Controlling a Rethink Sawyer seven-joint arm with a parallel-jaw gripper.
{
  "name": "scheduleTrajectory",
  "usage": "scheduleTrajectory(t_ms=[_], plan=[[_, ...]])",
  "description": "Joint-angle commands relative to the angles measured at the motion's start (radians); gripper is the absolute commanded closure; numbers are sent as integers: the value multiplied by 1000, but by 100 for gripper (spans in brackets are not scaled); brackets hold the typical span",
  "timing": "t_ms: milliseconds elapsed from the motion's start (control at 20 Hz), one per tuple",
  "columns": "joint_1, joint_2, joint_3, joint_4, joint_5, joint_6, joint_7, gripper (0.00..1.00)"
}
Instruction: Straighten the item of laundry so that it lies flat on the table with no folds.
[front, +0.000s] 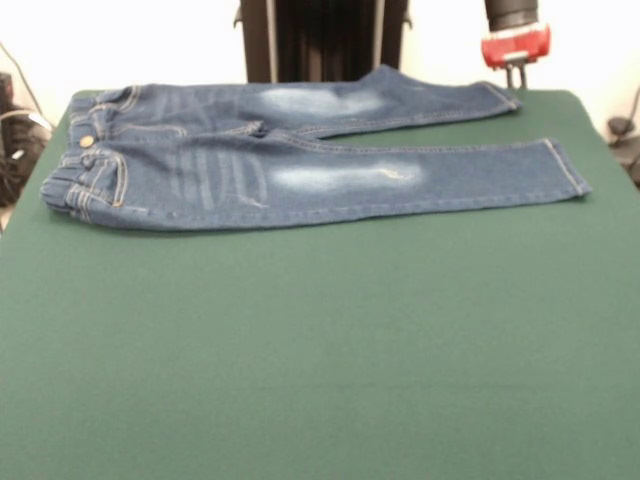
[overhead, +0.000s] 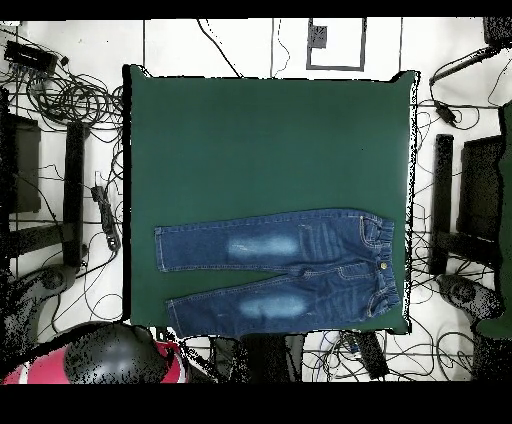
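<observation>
1. Large rectangular dark green felt-topped table: mostly bare, no containers on it.
2. Small blue denim jeans: spread flat along the robot-side edge, long axis crosswise, legs slightly splayed.
3. Red and black gripper: low beside one leg cuff; finger state cannot be told.

The arm is cut off by the top edge of the front view at one o'clock, so that only a black segment, a red block and the gripper beneath it are seen; whether its fingers are parted cannot be told. In the overhead view the arm is reduced to a ragged red and black mass at seven o'clock, cut by the lower edge. The table is cropped by the bottom edge of the front view. The stitching on the jeans is blurred from above.
</observation>
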Motion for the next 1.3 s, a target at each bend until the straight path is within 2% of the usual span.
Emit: scheduleTrajectory(t_ms=[50,500,650,1050,1300], plan=[[-4,135,-28,134,24,302,90,100],[-11,107,-22,159,20,318,86,100],[-15,111,-35,160,-7,314,85,100],[-7,157,-51,157,-48,281,117,100],[21,176,-60,160,-41,231,149,100]])
